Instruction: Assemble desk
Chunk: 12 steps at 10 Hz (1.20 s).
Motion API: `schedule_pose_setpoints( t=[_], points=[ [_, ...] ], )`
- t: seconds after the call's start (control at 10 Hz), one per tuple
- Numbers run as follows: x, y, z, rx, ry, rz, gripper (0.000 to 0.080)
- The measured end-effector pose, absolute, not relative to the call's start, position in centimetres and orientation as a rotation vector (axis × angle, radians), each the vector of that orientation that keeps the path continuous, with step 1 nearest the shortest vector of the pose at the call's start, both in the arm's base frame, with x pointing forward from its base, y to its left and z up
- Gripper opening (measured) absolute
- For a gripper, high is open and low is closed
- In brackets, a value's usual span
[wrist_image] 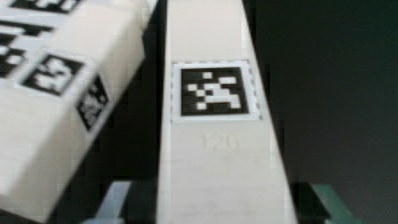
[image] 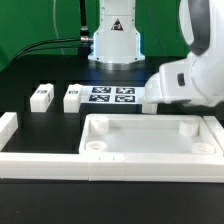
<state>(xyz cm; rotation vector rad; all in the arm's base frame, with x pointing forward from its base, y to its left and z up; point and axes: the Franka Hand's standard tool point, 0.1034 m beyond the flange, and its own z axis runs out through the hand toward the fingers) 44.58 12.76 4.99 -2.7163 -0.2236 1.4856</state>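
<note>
- One desk slab (image: 150,140), tray-like, with a raised rim.
- Two loose legs on the table in the exterior view: first leg (image: 41,96) toward that view's left, second leg (image: 72,97) just beside the marker board.
- One held leg (wrist_image: 214,110), clamped between the fingers in the wrist view.
- One more tagged white piece (wrist_image: 63,90) beside it, kind unclear.
- One marker board (image: 112,96), carrying four tags.
- One gripper (wrist_image: 214,205), with two fingers (wrist_image: 114,203).
</note>
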Motion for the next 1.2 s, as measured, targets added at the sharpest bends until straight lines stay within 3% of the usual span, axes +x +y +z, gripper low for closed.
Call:
schedule_pose_setpoints(
  t=[0.2, 0.7, 1.0, 1.2],
  points=[
    [45.2, 12.2, 7.6, -2.705, -0.263, 1.464, 0.0287],
    [47.0, 12.6, 6.6, -2.792, -0.265, 1.261, 0.0288],
    [50.0, 11.9, 10.0, -2.851, -0.284, 1.064, 0.0288],
    [52.2, 12.0, 10.5, -2.942, -0.269, 0.770, 0.0288]
  ],
)
